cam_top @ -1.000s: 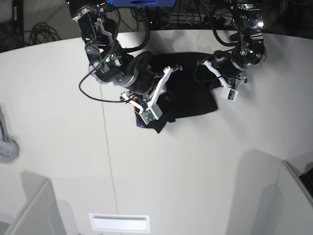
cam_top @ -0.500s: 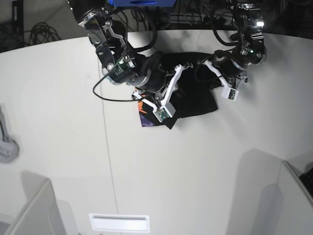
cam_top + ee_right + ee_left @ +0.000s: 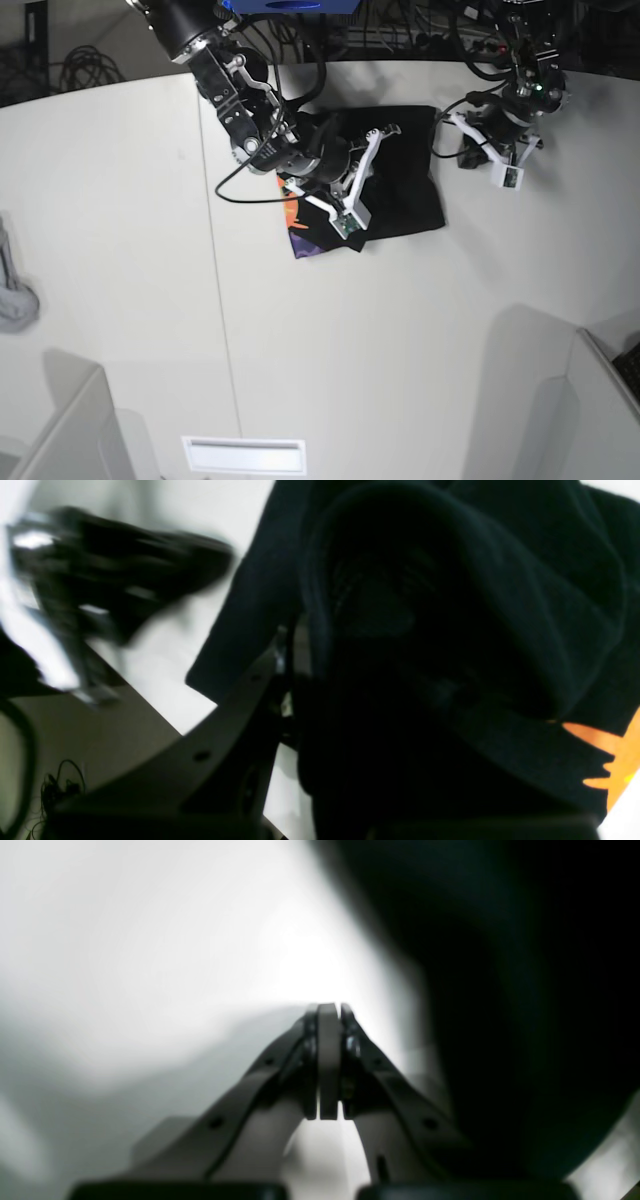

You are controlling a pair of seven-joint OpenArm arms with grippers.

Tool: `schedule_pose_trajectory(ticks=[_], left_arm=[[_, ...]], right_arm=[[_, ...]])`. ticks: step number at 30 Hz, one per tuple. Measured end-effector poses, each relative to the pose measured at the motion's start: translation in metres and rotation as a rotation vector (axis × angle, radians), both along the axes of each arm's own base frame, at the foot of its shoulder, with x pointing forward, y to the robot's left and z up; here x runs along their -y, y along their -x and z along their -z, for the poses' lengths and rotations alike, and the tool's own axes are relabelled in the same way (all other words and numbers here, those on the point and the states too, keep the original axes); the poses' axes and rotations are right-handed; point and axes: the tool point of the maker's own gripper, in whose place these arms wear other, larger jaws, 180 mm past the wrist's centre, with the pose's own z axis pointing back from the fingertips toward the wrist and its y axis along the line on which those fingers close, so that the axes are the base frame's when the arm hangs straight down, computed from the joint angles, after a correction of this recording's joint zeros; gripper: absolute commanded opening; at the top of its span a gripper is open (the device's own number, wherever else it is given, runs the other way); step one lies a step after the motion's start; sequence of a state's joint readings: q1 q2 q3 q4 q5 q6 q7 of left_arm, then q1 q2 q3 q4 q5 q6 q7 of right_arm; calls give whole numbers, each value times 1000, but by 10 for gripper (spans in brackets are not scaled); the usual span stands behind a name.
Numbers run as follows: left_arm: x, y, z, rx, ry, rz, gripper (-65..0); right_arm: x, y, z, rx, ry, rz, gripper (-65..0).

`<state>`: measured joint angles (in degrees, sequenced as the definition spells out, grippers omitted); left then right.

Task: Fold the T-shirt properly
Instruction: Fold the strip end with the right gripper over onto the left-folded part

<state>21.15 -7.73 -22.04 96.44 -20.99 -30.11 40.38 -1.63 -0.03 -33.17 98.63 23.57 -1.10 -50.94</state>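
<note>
The black T-shirt (image 3: 405, 195) lies bunched at the back middle of the white table (image 3: 330, 350). Its orange-and-purple print (image 3: 298, 232) shows at its front-left corner. My right gripper (image 3: 385, 132) reaches over the shirt from the left. In the right wrist view the right gripper (image 3: 300, 630) is shut on a fold of the T-shirt (image 3: 450, 605), which drapes over and hides one finger; an orange patch (image 3: 607, 750) peeks out low right. My left gripper (image 3: 447, 118) hovers by the shirt's back-right corner. It (image 3: 330, 1007) is shut and holds nothing, with the black T-shirt (image 3: 525, 990) to its left.
Cables (image 3: 85, 65) hang behind the table's curved back edge. Grey partitions stand at the front left (image 3: 70, 430) and front right (image 3: 590, 410). A white slotted plate (image 3: 243, 455) lies at the front, and a grey object (image 3: 15, 300) sits at the left edge.
My right arm has swung rightward, carrying its fold of cloth over the shirt and uncovering the print at the front left. My left arm has drawn back to the right, off the shirt.
</note>
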Motion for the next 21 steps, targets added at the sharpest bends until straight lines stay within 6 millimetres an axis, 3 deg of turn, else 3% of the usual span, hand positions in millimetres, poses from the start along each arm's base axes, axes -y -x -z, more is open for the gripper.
schedule_pose_trajectory(ticks=[8, 12, 17, 21], left_arm=[[-59, 35, -14, 0, -82, -83, -650], [-91, 56, -20, -6, -121, -139, -650], [-135, 82, -32, -18, -190, -260, -650], [-145, 87, -35, -15, -204, -288, -650]], right_arm=[[2, 2, 22, -55, 33, 5, -650], [-2, 1, 20, -69, 18, 28, -414], [6, -5, 20, -109, 27, 159, -386], [-3, -9, 6, -83, -13, 162, -386]])
